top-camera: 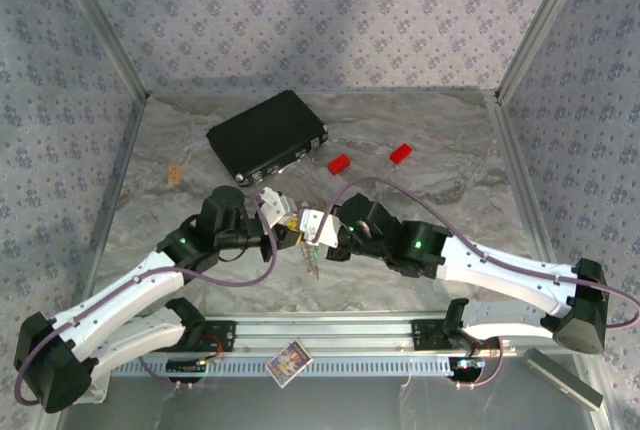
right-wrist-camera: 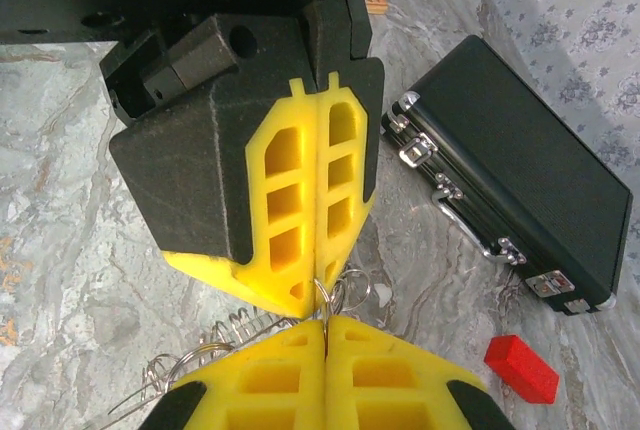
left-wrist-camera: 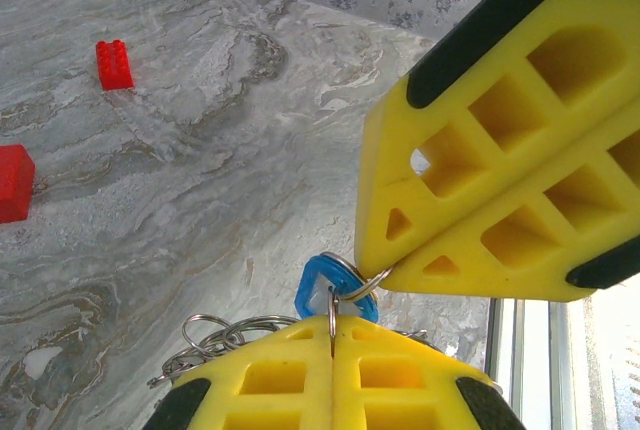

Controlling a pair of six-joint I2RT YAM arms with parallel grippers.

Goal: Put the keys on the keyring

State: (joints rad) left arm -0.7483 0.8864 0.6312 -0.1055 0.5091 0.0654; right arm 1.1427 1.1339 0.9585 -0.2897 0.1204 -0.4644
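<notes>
Both grippers meet tip to tip over the middle of the table. My left gripper (left-wrist-camera: 333, 322) is shut on a thin silvery ring of the keyring (left-wrist-camera: 333, 302). The blue-headed key (left-wrist-camera: 318, 285) hangs on that ring, just past my fingertips. My right gripper (left-wrist-camera: 385, 272) is shut on an adjoining ring beside the blue head. In the right wrist view my right gripper (right-wrist-camera: 325, 322) pinches a ring, with the left gripper (right-wrist-camera: 318, 288) shut directly above it. More silvery rings (right-wrist-camera: 215, 345) trail to the left. From above, the left gripper (top-camera: 285, 215) and right gripper (top-camera: 312, 225) touch, and thin metal pieces (top-camera: 312, 262) dangle below.
A black case (top-camera: 268, 137) lies behind the grippers, closer to the left wrist. Two red bricks (top-camera: 340, 163) (top-camera: 401, 153) sit to its right. A small tan piece (top-camera: 176, 175) lies at the left, and a card (top-camera: 290, 360) rests on the near rail.
</notes>
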